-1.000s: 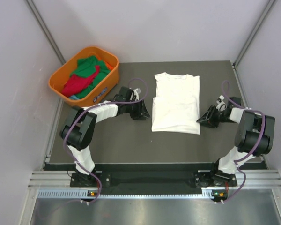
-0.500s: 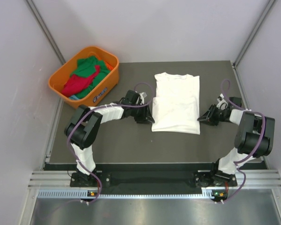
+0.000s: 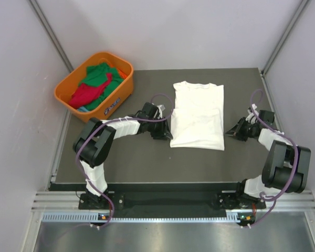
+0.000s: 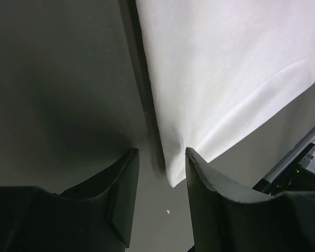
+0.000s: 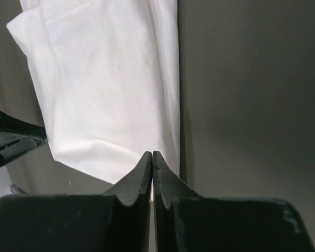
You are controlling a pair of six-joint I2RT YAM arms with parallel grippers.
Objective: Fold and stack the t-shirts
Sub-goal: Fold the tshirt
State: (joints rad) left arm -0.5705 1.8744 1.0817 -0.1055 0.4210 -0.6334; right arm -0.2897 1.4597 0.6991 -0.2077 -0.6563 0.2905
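A white t-shirt lies folded into a flat rectangle in the middle of the dark table, with no print showing. My left gripper is low at its left edge and open. In the left wrist view the shirt has its near corner between the left gripper's spread fingers, untouched. My right gripper is at the shirt's right edge with its jaws shut. In the right wrist view the right gripper's tips meet just over the shirt's near corner; I cannot tell whether any cloth is pinched. Green and red t-shirts are crumpled in the basket.
The orange plastic basket stands at the table's far left corner. Grey walls close in the table on the left, right and back. The metal rail with both arm bases runs along the near edge.
My left gripper slid right up to the shirt's left edge. The right gripper's jaws closed and it rose a little. The shirt has not moved.
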